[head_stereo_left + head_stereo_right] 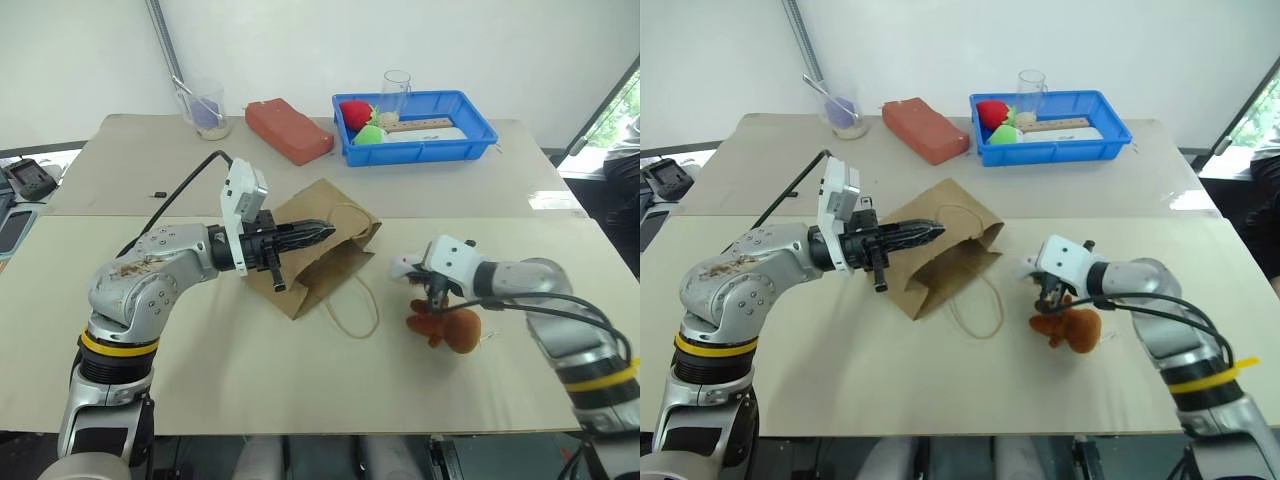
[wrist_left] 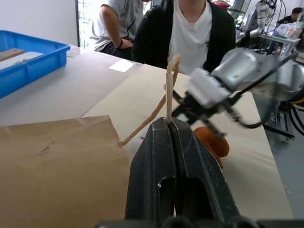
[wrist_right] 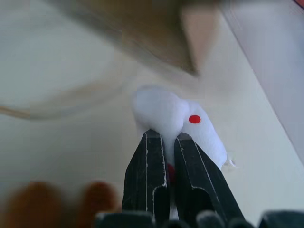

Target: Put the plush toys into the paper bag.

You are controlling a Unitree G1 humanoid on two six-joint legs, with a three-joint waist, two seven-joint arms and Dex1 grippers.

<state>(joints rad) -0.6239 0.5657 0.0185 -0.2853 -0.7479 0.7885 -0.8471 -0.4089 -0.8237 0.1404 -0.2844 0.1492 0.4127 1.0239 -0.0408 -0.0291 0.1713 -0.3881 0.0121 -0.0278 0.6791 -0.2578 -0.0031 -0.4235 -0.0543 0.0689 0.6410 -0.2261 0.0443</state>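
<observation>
The white cloud toy (image 3: 173, 116) is pinched between the closed fingers of the right gripper (image 3: 167, 142), just right of the paper bag (image 1: 312, 262) and just behind the reddish-brown toy (image 1: 452, 328), which lies on the table (image 1: 250, 380). The bag rests tilted on the table, its mouth facing the right arm; the left gripper (image 2: 170, 124) is clamped shut on one twine handle (image 2: 169, 85) and holds it up, while the second handle (image 1: 352, 310) lies loose on the tabletop. Risk one: the grip takes only a narrow fold of soft plush, so the toy may slip free during transfer. Risk two: the mouth looks only partly open, so the toy may catch on the rim or push the bag away; a pull on a single handle could also tip or drag the bag. Risk three: the brown toy sits so near the right gripper that it may be snagged or knocked aside. Count: two plush toys outside the tray, neither yet bagged; one paper bag with two handles; one reddish block (image 1: 288, 128); one blue tray (image 1: 470, 128); two clear cups (image 1: 205, 108), one beside the block and one at the tray.
</observation>
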